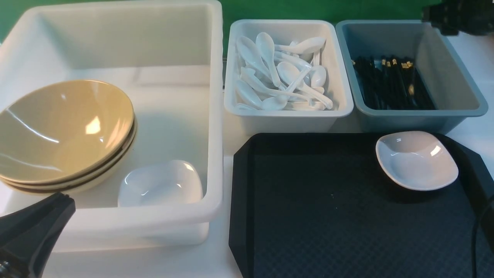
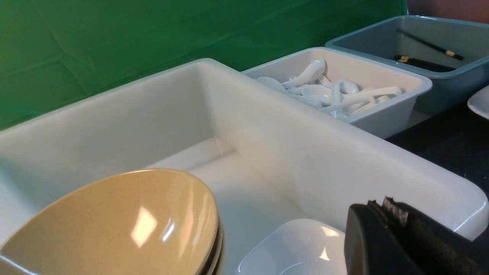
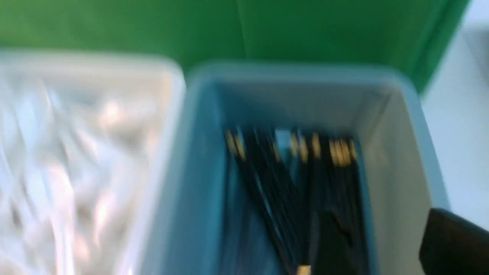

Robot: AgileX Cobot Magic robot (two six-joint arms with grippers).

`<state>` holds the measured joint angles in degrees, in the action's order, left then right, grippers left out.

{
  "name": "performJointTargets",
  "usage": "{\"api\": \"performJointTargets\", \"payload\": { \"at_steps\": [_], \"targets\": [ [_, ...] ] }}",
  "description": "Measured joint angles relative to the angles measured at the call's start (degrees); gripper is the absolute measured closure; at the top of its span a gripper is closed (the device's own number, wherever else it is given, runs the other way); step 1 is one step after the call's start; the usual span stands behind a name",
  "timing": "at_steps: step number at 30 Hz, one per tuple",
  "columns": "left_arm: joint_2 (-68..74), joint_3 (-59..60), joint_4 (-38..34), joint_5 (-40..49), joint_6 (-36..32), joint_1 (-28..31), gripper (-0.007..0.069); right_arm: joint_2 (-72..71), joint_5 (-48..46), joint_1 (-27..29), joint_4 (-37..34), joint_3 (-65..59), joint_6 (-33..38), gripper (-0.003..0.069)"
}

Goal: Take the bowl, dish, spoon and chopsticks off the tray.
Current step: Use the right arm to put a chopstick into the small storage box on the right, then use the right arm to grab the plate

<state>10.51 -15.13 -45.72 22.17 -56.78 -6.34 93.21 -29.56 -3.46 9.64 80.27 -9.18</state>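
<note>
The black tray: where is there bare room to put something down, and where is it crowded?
The tray floor is bare everywhere but its far right corner, where the dish sits. The large white tub is free behind the stacked bowls. The spoon tub is packed.

On my screen the tray (image 1: 308, 231) is black with a fine diamond pattern across its floor, and the dish (image 1: 417, 160) on it is glossy white. The stacked bowls (image 1: 65, 127) read olive-tan inside with dark brown rim lines. The big tub (image 1: 185, 58) is white. The spoons (image 1: 281, 73) and the spoon tub (image 1: 287, 121) are white too. The third tub (image 1: 447, 77) is grey-blue, its chopsticks (image 1: 389, 85) black with gold bands. I see a green backdrop (image 1: 308, 9).
</note>
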Motion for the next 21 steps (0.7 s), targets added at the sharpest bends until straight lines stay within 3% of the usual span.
{"api": "performJointTargets", "payload": {
  "at_steps": [1, 5, 13, 21],
  "targets": [
    [0.0, 0.0, 0.0, 0.0, 0.0, 0.0, 0.0636, -0.8, -7.3, -0.1, -0.1, 0.4, 3.7, 0.0295],
    [0.0, 0.0, 0.0, 0.0, 0.0, 0.0, 0.0636, -1.2, -18.4, 0.7, -0.3, -2.3, 7.7, 0.0295],
    [0.0, 0.0, -0.1, -0.1, 0.0, 0.0, 0.0636, 3.6, -15.0, 5.9, -6.2, -15.3, 8.6, 0.0289],
    [0.0, 0.0, -0.1, -0.3, 0.0, 0.0, 0.0636, 11.1, -9.7, 5.9, -8.6, -16.2, 7.3, 0.0277]
  ]
}}
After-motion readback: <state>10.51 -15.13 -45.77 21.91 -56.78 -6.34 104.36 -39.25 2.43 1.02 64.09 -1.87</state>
